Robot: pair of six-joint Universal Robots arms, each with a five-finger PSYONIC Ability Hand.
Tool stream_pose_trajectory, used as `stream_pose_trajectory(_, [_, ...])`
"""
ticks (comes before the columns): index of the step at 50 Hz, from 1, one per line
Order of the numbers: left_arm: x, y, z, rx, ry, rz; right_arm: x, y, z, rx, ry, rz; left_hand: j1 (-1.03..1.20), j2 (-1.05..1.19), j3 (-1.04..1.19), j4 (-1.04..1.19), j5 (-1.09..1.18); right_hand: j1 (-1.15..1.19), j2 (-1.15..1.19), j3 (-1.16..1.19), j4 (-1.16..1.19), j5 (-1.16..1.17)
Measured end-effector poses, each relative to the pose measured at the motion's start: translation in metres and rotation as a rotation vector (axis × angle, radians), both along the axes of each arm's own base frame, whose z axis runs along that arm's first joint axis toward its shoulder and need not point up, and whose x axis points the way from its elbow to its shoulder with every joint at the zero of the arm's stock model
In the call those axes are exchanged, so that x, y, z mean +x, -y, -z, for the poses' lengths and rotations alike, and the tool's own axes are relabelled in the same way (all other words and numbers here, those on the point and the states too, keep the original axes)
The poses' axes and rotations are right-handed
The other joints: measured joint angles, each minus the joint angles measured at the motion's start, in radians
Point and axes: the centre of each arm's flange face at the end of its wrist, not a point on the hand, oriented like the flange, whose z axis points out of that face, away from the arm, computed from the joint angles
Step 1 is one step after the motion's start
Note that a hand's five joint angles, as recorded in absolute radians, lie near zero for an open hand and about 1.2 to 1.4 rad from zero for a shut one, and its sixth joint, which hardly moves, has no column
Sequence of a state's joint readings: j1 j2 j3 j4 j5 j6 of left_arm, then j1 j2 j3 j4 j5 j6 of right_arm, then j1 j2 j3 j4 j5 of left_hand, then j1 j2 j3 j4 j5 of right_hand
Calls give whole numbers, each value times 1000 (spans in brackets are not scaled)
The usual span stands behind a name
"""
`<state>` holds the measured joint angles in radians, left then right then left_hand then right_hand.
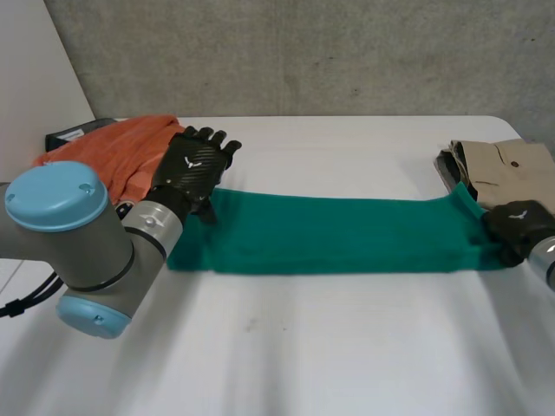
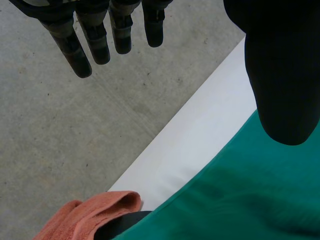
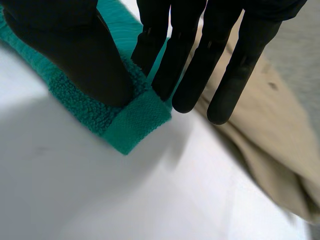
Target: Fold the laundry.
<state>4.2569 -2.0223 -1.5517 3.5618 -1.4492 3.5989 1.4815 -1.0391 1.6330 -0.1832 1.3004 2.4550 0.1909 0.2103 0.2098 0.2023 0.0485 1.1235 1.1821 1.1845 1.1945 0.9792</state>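
A long green towel (image 1: 329,234) lies stretched across the white table (image 1: 303,347) from side to side. My left hand (image 1: 192,166) is raised over the towel's left end, open, its straight fingers (image 2: 100,40) held apart from the thumb above the green towel (image 2: 240,200). My right hand (image 1: 519,227) is at the towel's right end. There its thumb (image 3: 75,55) presses the near right corner of the green towel (image 3: 135,117) against its fingers (image 3: 185,65), a pinch on the cloth.
A crumpled orange towel (image 1: 121,152) lies at the back left on a dark flat object (image 1: 74,134), and the orange towel (image 2: 85,215) is close to the green one's left end. A folded beige garment (image 1: 507,169) lies behind my right hand, the beige garment (image 3: 260,145) just past its fingertips.
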Motion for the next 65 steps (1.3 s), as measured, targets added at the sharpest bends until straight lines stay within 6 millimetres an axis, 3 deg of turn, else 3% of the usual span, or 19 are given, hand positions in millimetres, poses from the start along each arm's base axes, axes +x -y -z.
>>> stream_pose_trajectory(5, [3, -3, -7, -9, -4, -3, -37, 11, -30, -100, -98, 103, 0, 0, 0, 0, 0, 0, 0, 0, 2, 0])
stream_pose_trajectory(8, [4, -4, -9, -12, -6, -5, -46, 14, -35, -117, -129, 121, 0, 0, 0, 0, 0, 0, 0, 0, 2, 0])
stream_pose_trajectory(11, [11, -5, -15, -20, -10, -19, -79, 23, -52, -174, -311, 164, 0, 0, 0, 0, 0, 0, 0, 0, 2, 7])
stream_pose_trajectory(15, [21, -4, -18, -21, -10, -41, -70, 28, -63, -229, -443, 110, 0, 0, 0, 0, 0, 0, 0, 4, 2, 9])
stream_pose_trajectory(19, [27, -5, -19, -18, -12, -55, -27, 29, -77, -320, -446, 8, 0, 0, 0, 0, 0, 0, 0, 4, 3, 9])
stream_pose_trajectory(25, [30, -8, -21, -14, -21, -61, 78, 3, -100, -516, -334, -251, 0, 0, 0, 0, 0, 0, 0, 4, 3, 9])
stream_pose_trajectory(26, [31, -10, -22, -13, -24, -61, 114, -15, -103, -567, -291, -364, 0, 0, 0, 0, 0, 0, 0, 5, 3, 9])
stream_pose_trajectory(27, [31, -10, -22, -13, -25, -61, 132, -26, -101, -584, -270, -425, 0, 0, 0, 0, 0, 0, 0, 4, 3, 9])
stream_pose_trajectory(30, [31, -12, -23, -13, -28, -60, 184, -65, -87, -605, -211, -630, 0, 0, 0, 0, 0, 0, 0, 5, 3, 12])
stream_pose_trajectory(32, [31, -13, -23, -12, -29, -58, 202, -83, -76, -594, -192, -715, 0, 0, 0, 0, 0, 0, 0, 4, 3, 13])
stream_pose_trajectory(33, [31, -14, -23, -11, -29, -56, 223, -107, -58, -566, -173, -820, 0, 0, 0, 0, 0, 0, 0, 5, 3, 13])
stream_pose_trajectory(37, [28, -17, -22, -11, -29, -48, 245, -142, -22, -479, -170, -962, 0, 0, 0, 0, 0, -3, -11, -7, -10, 5])
stream_pose_trajectory(39, [27, -18, -22, -12, -29, -42, 249, -151, -9, -437, -181, -989, 0, 0, 0, 0, 0, -211, -247, -242, -246, -202])
stream_pose_trajectory(42, [22, -20, -24, -19, -33, -28, 248, -153, -3, -389, -195, -952, 0, 0, 0, 0, 0, -778, -825, -804, -795, -782])
stream_pose_trajectory(46, [13, -23, -30, -39, -43, -2, 238, -141, -15, -346, -158, -815, 0, 0, 0, 0, 0, -900, -969, -973, -979, -937])
stream_pose_trajectory(52, [-12, -31, -42, -80, -65, 65, 193, -110, -49, -213, 92, -520, 0, 0, 0, 0, 0, -900, -969, -977, -985, -937])
stream_pose_trajectory(54, [-27, -38, -41, -86, -70, 106, 166, -102, -52, -118, 205, -405, 0, 0, 0, 0, 0, -900, -969, -977, -985, -937])
stream_pose_trajectory(61, [-55, -54, -27, -65, -59, 183, 108, -93, -22, 48, 173, -231, 0, 0, 0, 0, 0, -893, -948, -951, -960, -913])
stream_pose_trajectory(65, [-61, -58, -21, -53, -52, 201, 88, -83, -7, 61, 104, -183, 0, 0, 0, 0, 0, -338, -382, -399, -410, -361])
